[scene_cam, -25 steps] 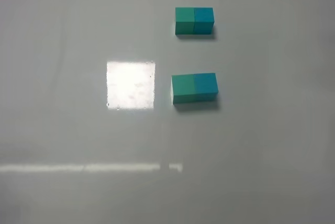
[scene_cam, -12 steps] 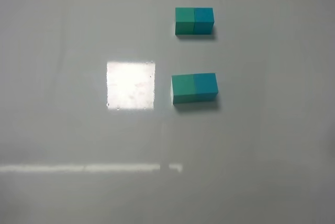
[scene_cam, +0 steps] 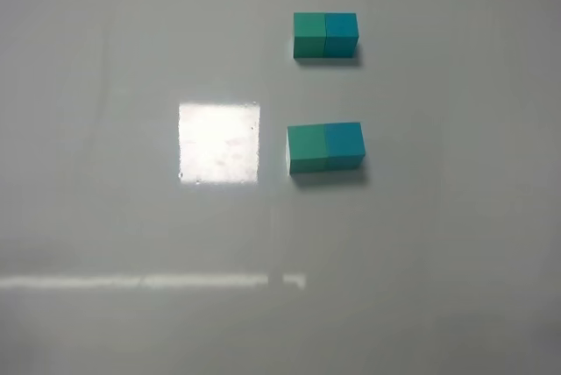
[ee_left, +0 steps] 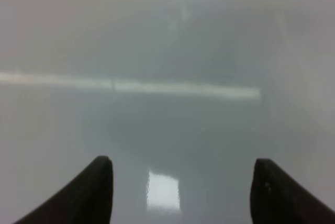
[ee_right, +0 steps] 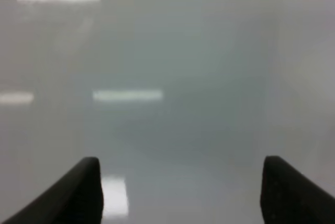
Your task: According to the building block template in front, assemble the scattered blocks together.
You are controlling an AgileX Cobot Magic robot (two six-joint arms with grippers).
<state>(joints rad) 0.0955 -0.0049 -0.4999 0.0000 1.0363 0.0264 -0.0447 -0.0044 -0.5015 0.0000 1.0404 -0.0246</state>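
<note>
**Two Cube Pairs Sit Matched as My Tools Hang Clear**

Seen from the high camera, the building block template (scene_cam: 325,35), a small teal-green and cyan-blue pair of plain cubes joined side by side, rests toward one o'clock on the pale grey glossy surface (scene_cam: 421,244). Nearer me, just right of centre, the scattered blocks lie touching: the matte teal-green cube (scene_cam: 307,148) at nine o'clock of its partner, the matte cyan-blue cube (scene_cam: 344,145). Green to the left, blue to the right, as in the template; I judge the assembly essentially done. A bright square reflection (scene_cam: 219,142) glares just beside the green cube, at its nine o'clock.

My left tool (ee_left: 183,182) shows two dark fingertips standing apart over bare surface, holding nothing. My right tool (ee_right: 180,182) is likewise spread and empty. Neither appears in the high view, so both are well apart from the blocks.

The cubes look rigid, light and flat-faced, likely to slide easily on this slick surface. Were one to need a nudge, I would take it across two opposite side faces, low and square, gently, so that its neighbour is not pushed out of line.
</note>
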